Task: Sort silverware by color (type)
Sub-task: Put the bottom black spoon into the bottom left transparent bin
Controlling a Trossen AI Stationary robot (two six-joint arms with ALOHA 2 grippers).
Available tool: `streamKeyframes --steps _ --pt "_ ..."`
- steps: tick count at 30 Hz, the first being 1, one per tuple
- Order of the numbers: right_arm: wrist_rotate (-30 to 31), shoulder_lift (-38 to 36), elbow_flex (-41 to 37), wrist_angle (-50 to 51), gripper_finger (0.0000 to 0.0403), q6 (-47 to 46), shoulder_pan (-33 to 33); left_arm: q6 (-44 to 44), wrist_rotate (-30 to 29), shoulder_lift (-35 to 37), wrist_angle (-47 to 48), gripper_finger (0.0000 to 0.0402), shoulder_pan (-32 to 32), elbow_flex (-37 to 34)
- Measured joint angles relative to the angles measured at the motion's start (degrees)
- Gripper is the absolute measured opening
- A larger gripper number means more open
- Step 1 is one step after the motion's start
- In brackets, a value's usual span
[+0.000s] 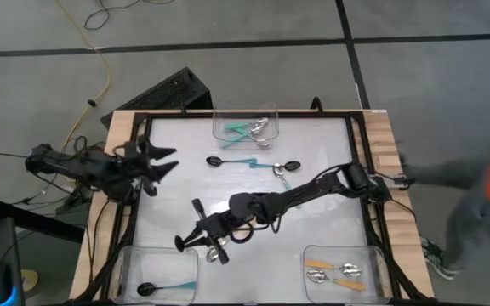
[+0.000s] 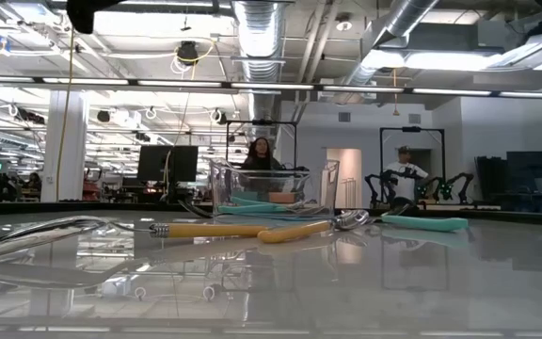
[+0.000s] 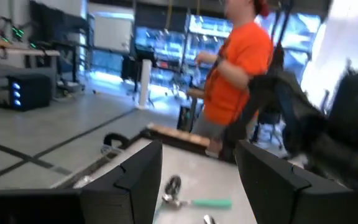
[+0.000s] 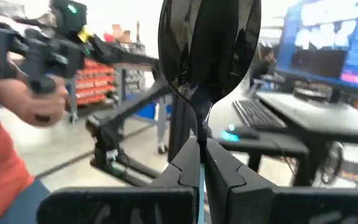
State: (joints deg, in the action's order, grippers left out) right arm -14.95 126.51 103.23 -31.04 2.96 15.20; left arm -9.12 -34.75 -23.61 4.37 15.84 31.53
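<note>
My right gripper [image 1: 192, 234] reaches across the table toward the near left and is shut on a black-bowled spoon [image 4: 207, 43] just outside the near-left bin [image 1: 156, 270]. That bin holds another black spoon with a teal handle [image 1: 164, 289]. A black spoon with a teal handle [image 1: 232, 161] and a silver one with a teal handle [image 1: 283, 167] lie flat on the table in front of the far bin [image 1: 245, 127]. My left gripper [image 1: 167, 161] hangs open and level over the table's left edge, with nothing between its fingers [image 3: 142, 180]. My right gripper pinches the spoon's teal handle [image 4: 201, 186] between its two fingers. The spoon lies along the fingers, and its black bowl [image 4: 207, 43] sticks out past the fingertips. The fingers are about level and point toward the table's near left. The spoon is lifted clear of the table.
The far bin holds teal-handled silver spoons [image 1: 253, 129]. The near-right bin [image 1: 347, 272] holds orange-handled spoons [image 2: 233, 229]. Something silver [image 1: 219, 252] shows under my right arm. A person in an orange shirt [image 3: 238, 68] stands beyond the table's right edge. A black frame [image 1: 228, 114] runs round the table.
</note>
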Motion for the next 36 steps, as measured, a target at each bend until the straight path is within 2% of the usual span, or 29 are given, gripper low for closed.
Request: streamKeyframes --steps 8,15,24,36 --pt "-5.79 5.34 8.58 3.79 0.0027 -3.3 -0.24 0.89 -0.22 6.34 -1.88 0.019 0.0 0.0" --pt "-7.54 9.12 13.29 5.06 0.0027 -4.68 -0.39 1.04 -0.26 8.87 -2.78 0.019 0.0 0.0" --pt "-9.45 10.85 14.0 6.57 0.0027 -8.52 -2.23 1.44 -0.45 9.15 -2.83 0.019 0.0 0.0" --pt "-11.33 10.76 14.03 5.43 0.0027 -8.72 -2.82 1.92 -0.43 9.15 -2.81 0.019 0.0 0.0"
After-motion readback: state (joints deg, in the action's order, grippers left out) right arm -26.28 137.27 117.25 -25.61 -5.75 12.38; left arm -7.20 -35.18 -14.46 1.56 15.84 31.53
